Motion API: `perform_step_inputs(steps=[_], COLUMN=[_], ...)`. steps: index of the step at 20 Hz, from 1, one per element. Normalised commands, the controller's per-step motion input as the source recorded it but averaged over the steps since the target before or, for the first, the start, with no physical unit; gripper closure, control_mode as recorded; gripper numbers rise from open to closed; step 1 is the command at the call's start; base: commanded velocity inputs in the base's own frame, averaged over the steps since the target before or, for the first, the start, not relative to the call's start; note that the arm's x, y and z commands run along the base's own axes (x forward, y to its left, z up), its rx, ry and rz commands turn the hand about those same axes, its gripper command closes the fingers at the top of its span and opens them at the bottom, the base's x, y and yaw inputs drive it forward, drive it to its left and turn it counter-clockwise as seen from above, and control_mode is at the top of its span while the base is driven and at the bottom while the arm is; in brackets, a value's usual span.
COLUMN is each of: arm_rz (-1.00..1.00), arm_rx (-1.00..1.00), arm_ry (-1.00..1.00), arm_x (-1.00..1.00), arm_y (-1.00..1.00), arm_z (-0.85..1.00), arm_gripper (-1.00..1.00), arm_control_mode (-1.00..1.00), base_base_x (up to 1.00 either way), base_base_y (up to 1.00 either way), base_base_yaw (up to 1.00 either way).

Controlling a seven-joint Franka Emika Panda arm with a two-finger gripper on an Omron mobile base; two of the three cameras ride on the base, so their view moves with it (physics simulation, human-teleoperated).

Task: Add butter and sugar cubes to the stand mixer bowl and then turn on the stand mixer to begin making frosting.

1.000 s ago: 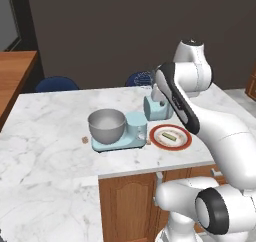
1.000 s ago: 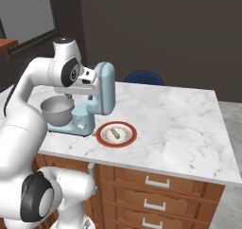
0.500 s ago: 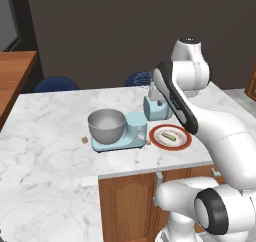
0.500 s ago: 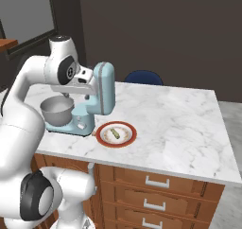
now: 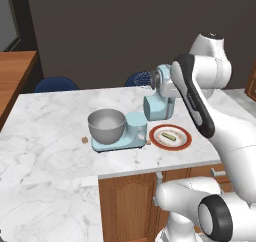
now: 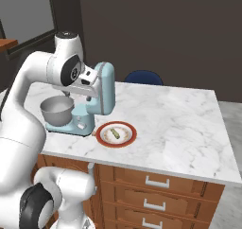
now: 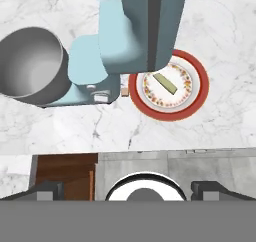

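A light blue stand mixer [image 5: 131, 128] is seen on a white marble counter [image 5: 45, 136], its boxy head [image 6: 105, 87] tilted up. In the left base view, the grey stand mixer bowl [image 5: 106, 124] sits on the mixer's base at about 9 o'clock from the column, and appears empty. A white plate with a red-orange rim [image 5: 171, 136] lies just beside the base at 3 o'clock, and a small pale yellowish block, the butter [image 5: 170, 135], rests on it. One tan sugar cube [image 5: 85, 140] is seen on the counter at 9 o'clock from the bowl, near the base; another [image 7: 124, 92] is seen in the hand view between base and plate. The gripper [image 7: 131, 187] is held above the mixer, looking down over the counter edge, its dark fingertips [image 7: 46, 188] spread wide apart with nothing between them. Blue chairs [image 5: 56, 83] are seen beyond the counter.
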Motion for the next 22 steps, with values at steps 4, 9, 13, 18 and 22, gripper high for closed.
perform_step_inputs(steps=[4,9,13,18,22], arm_rz=[-0.02,0.00,0.06,0.13,0.16], arm_rx=[0.16,0.19,0.17,0.15,0.15], arm_ry=[0.00,-0.01,-0.03,-0.02,-0.04], arm_x=[-0.04,0.00,0.07,0.17,0.29], arm_y=[-0.70,-0.82,-0.67,-0.52,-0.14], arm_z=[0.02,0.00,-0.01,-0.14,-0.41], arm_gripper=[-1.00,-1.00,-1.00,-1.00,-1.00], arm_control_mode=[-1.00,-1.00,-1.00,-1.00,-1.00], base_base_x=[0.00,0.00,0.00,0.00,0.00], base_base_y=[0.00,0.00,0.00,0.00,0.00], base_base_yaw=[0.00,0.00,0.00,0.00,0.00])
